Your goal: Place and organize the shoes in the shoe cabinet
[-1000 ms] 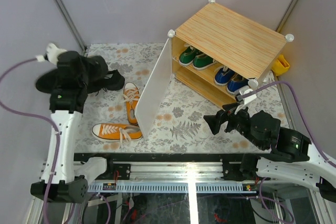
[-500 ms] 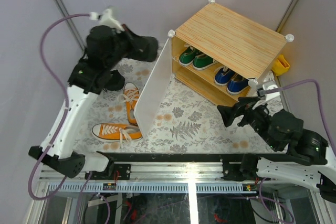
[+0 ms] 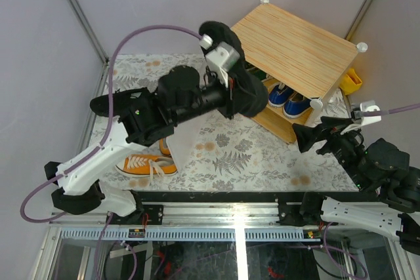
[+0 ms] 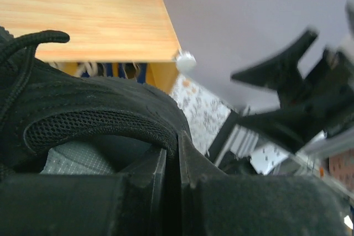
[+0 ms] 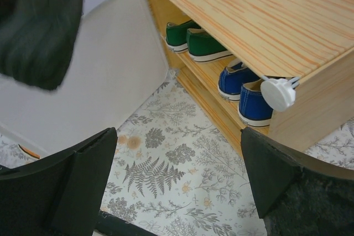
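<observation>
Grey walls (image 3: 164,4) close in the worktop, and from above you see its floral cloth (image 3: 256,155) under everything. Your left arm reaches across and carries a black shoe (image 3: 252,100) just in front of the shoe cabinet (image 3: 295,40). The cabinet's white door panel (image 3: 189,139) stands swung out beneath the arm. An orange shoe (image 3: 146,164) lies on the cloth near that arm's base.

From the left wrist, your left tool (image 4: 176,153) is clamped on the black shoe's collar. Past it you see the cabinet's wood-grain top and a white knob (image 4: 184,61).

From the right wrist, your right tool (image 5: 178,136) hangs over the cloth with its fingers wide apart, gripping nothing. Ahead of it the green pair (image 5: 193,37) and the blue pair (image 5: 243,89) sit side by side on one shelf.
</observation>
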`<state>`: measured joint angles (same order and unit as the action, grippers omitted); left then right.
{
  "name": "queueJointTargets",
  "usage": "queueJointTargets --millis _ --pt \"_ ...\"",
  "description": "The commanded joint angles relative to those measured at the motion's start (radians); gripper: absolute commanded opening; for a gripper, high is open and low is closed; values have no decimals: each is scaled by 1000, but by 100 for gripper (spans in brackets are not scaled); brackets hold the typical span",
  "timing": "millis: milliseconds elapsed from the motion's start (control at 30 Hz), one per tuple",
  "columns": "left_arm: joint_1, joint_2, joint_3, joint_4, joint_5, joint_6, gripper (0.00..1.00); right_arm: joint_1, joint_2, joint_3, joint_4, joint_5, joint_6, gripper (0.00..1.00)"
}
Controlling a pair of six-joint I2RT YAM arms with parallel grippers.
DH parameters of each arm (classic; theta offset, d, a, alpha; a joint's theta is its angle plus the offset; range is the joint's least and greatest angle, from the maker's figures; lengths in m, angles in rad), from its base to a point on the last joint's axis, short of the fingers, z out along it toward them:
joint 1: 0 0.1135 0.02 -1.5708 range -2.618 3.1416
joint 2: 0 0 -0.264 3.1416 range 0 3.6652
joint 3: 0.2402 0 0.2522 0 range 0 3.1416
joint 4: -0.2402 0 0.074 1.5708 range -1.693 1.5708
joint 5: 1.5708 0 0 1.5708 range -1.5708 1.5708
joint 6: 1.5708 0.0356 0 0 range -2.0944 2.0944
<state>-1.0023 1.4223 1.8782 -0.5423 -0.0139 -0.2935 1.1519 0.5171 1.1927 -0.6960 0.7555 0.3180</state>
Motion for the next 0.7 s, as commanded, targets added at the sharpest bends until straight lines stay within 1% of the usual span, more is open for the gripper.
queueJointTargets --millis 0,167,267,333,533,667 --pt "-96 -43 -175 119 24 103 0 2 -2 77 0 90 -34 99" --pt "-195 -54 -343 146 23 96 0 2 -3 109 -2 119 -68 99" --pt "-234 -20 -415 167 26 90 0 2 -3 109 -3 115 -72 99" --pt "-257 14 -470 181 3 88 0 2 1 105 -7 105 -66 99" --pt "-284 82 -619 235 -21 51 0 2 0 98 -43 94 -35 99" --pt "-284 107 -687 275 -24 37 0 2 -13 84 -43 92 -26 99"
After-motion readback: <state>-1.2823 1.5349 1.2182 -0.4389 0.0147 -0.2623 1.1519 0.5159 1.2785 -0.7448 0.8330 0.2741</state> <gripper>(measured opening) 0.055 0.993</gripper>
